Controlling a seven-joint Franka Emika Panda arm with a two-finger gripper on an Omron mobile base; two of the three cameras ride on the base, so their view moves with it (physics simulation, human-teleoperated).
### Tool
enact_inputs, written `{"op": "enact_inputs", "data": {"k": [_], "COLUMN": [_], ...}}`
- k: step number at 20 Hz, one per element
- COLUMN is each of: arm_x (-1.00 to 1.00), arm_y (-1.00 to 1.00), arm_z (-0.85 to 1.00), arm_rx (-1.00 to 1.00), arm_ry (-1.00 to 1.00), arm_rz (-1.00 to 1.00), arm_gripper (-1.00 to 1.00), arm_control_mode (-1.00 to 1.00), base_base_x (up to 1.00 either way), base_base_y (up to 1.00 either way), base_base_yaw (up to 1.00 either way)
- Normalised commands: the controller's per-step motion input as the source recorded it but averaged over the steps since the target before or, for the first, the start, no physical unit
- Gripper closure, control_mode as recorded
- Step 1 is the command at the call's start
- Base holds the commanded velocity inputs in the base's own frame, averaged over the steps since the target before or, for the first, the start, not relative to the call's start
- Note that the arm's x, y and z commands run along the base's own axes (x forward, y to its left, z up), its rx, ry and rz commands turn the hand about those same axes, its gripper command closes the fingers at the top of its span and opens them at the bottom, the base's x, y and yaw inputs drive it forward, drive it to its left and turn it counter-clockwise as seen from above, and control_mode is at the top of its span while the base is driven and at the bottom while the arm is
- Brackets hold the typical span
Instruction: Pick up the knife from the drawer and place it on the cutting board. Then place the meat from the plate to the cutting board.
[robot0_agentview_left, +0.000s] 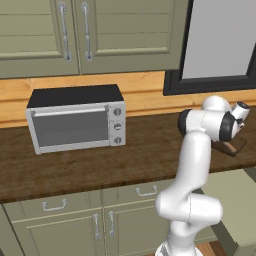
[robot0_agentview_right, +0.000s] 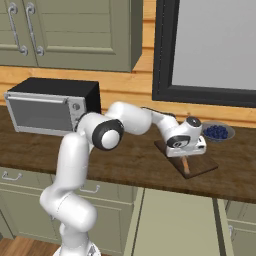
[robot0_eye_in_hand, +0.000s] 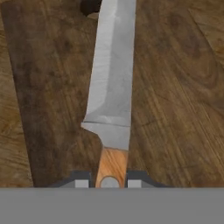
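- Oven (robot0_agentview_left: 75, 120): a silver toaster oven with a black top stands at the left of the worktop (robot0_agentview_left: 100, 160), well apart from the board.
- Cupboards (robot0_agentview_left: 75, 30): pale olive doors hang above the oven, and more sit under the worktop.
- Window (robot0_agentview_right: 210, 50): dark-framed, on the wall behind the board.
- Drawer (robot0_agentview_right: 175, 222): pulled out below the worktop edge, just under the board.
- Board (robot0_agentview_right: 192, 165): lies flat on the worktop, with the arm reaching over it.
- Hand (robot0_eye_in_hand: 110, 180): low over the board, its tips parted around the handle of the knife (robot0_eye_in_hand: 111, 87); the blade lies flat along the board.
- Bowl (robot0_agentview_right: 216, 132): grey, holding blue berries, near the board's far right side.
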Motion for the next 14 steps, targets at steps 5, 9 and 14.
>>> {"op": "enact_inputs", "data": {"k": [5,9,14], "arm_x": [0.11,0.00,0.00], "arm_y": [0.00,0.00,0.00], "arm_z": [-0.22,0.00,0.00], "arm_rx": [0.00,0.00,0.00], "arm_ry": [0.09,0.01,0.00], "arm_rz": [0.00,0.00,0.00], "arm_gripper": [-1.00,-1.00,-1.00], "arm_control_mode": [-1.00,-1.00,-1.00], "base_base_x": [0.00,0.00,0.00], "base_base_y": [0.00,0.00,0.00], "base_base_yaw": [0.00,0.00,0.00]}}
